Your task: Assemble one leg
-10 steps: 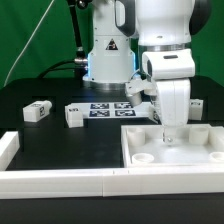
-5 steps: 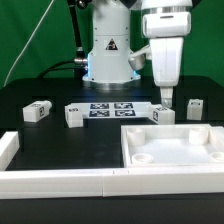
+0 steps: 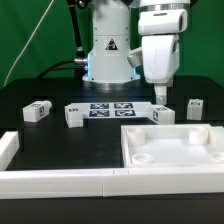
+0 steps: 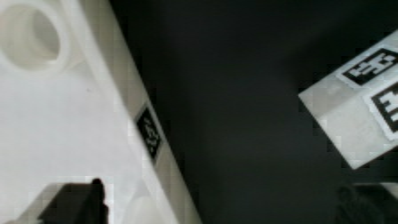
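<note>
Four small white tagged legs stand on the black table in the exterior view: one [image 3: 36, 111] at the far left, one [image 3: 74, 115] beside it, one [image 3: 163, 114] behind the panel and one [image 3: 196, 107] at the far right. My gripper [image 3: 160, 97] hangs above the gap between the panel and the third leg, apart from it. In the wrist view my gripper [image 4: 217, 205] is open and empty, its dark fingertips [image 4: 71, 200] wide apart, the left one over the white panel and the right one over black table. A white tagged piece [image 4: 365, 95] shows at one side; I cannot tell whether it is a leg.
The large white panel [image 3: 185, 140] with round corner sockets lies at the front right, and its edge and one socket show in the wrist view [image 4: 54, 110]. The marker board [image 3: 110, 109] lies before the robot base. A low white wall [image 3: 50, 181] runs along the front.
My gripper has risen from over the white panel and moved back to hover by the panel's back edge, beside the leg. It holds nothing. The legs and panel have not moved.
</note>
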Motion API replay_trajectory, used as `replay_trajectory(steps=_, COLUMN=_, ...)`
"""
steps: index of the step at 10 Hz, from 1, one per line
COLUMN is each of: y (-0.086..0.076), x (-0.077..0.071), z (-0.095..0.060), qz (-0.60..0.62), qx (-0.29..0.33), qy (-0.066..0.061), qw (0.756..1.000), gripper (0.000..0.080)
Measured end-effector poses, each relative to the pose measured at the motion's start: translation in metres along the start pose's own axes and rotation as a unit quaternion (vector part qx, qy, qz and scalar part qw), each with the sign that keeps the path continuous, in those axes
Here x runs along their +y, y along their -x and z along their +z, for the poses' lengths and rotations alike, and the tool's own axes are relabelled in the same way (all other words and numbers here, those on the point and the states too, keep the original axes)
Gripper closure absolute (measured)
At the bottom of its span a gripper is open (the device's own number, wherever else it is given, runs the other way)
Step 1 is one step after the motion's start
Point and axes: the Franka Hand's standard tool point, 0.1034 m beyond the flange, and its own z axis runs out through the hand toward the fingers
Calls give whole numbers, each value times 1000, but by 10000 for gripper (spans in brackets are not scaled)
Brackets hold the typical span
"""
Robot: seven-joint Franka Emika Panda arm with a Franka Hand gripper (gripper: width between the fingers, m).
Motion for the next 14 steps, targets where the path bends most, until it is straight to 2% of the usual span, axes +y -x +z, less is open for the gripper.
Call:
replay_trajectory(steps=2, y=5, x=-10, z=4, qz=127, qx=13, qy=4, qw=992, gripper=151)
replay_trajectory(steps=5, y=-5, x=-32, z=8, qz=317, qx=21, qy=-2, qw=948, gripper=151)
replay_trajectory(steps=6, y=-6, x=-35, z=10, qz=354, qx=20, qy=-5, qw=935, gripper=151)
replay_trajectory(steps=7, y=-6, x=-34, z=9, qz=362, qx=20, qy=-4, qw=932, gripper=151)
replay_trajectory(steps=8, y=-5, x=-34, z=9, qz=405, qx=20, qy=-6, qw=914, gripper=151)
replay_trajectory(steps=9, y=-5, x=-34, z=10, qz=449, qx=20, qy=-8, qw=893, gripper=151)
replay_trajectory(steps=10, y=-3, x=-43, z=12, qz=518, qx=24, qy=-9, qw=855, gripper=151)
replay_trajectory(steps=12, y=-13, x=-60, z=12, qz=625, qx=21, qy=-18, qw=780, gripper=151)
replay_trajectory(steps=14, y=-15, x=-67, z=14, qz=689, qx=18, qy=-21, qw=724, gripper=151)
